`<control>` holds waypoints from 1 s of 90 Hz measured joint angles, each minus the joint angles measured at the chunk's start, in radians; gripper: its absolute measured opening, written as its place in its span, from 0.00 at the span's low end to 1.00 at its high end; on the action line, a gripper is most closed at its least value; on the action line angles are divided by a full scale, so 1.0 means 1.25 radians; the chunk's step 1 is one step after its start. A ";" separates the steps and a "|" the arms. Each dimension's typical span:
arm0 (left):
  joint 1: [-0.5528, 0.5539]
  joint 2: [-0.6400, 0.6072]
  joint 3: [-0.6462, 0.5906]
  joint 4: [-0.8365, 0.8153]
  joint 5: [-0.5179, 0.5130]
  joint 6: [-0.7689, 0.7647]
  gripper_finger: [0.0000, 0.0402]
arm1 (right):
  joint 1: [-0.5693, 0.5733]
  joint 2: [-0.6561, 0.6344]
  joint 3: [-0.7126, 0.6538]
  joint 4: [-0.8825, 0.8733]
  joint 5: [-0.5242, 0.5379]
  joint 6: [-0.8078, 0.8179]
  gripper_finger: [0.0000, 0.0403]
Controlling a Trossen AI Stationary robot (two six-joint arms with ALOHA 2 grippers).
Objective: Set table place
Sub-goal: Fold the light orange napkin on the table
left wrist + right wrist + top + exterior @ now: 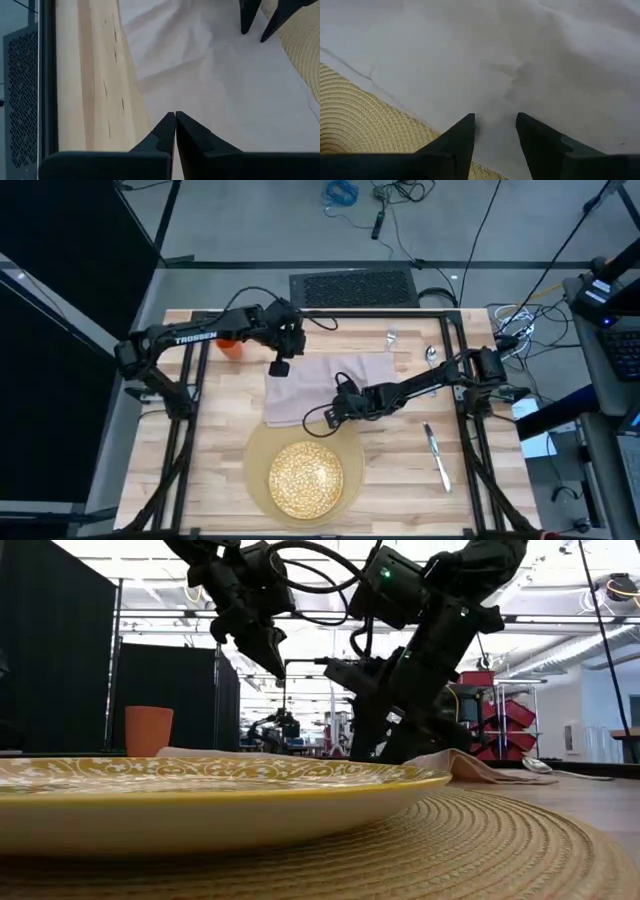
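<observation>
The left arm is seen extended from the left edge of the table [200, 470] toward its far middle, bent at the elbow, with the left gripper [279, 367] held above the far left corner of the napkin [325, 385]; in the left wrist view its fingers [167, 131] are pressed together with nothing between them, clear of the cloth. The right arm is stretched low from the right rail across the table, its wrist angled downward, and the right gripper [495, 131] is set at the near edge of the napkin, where the cloth overlaps the mat [258, 455]. Its fingers [461, 137] are parted by a narrow gap, with the tips at or just above the cloth; contact cannot be confirmed. The napkin is spread, creased, at the table's centre, its near edge lying over the far rim of the mat. The plate [305, 477] is centred on the mat at the near edge of the table. The cup [231, 346] is standing upright near the far left corner, just beside the left arm. The fork [390, 338] and the spoon [431, 354] are lying beyond the napkin on the far right, and the knife [437, 456] is lying well apart on the right, beside the mat.
</observation>
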 joint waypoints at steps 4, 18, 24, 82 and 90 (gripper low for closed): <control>0.000 0.000 0.000 0.000 0.000 0.000 0.00 | 0.000 0.000 0.000 -0.002 -0.002 0.000 0.24; 0.000 0.000 0.000 -0.001 0.000 0.000 0.00 | 0.000 0.000 0.000 -0.005 -0.017 -0.003 0.11; 0.000 0.000 0.000 -0.001 0.000 0.000 0.00 | 0.003 0.001 0.000 -0.005 -0.019 -0.003 0.07; -0.005 0.024 0.000 0.001 0.159 0.089 0.00 | 0.029 -0.125 -0.003 -0.091 -0.034 -0.064 0.00; -0.023 0.055 0.000 0.022 0.164 0.122 0.00 | 0.043 -0.136 -0.002 -0.108 -0.049 -0.055 0.00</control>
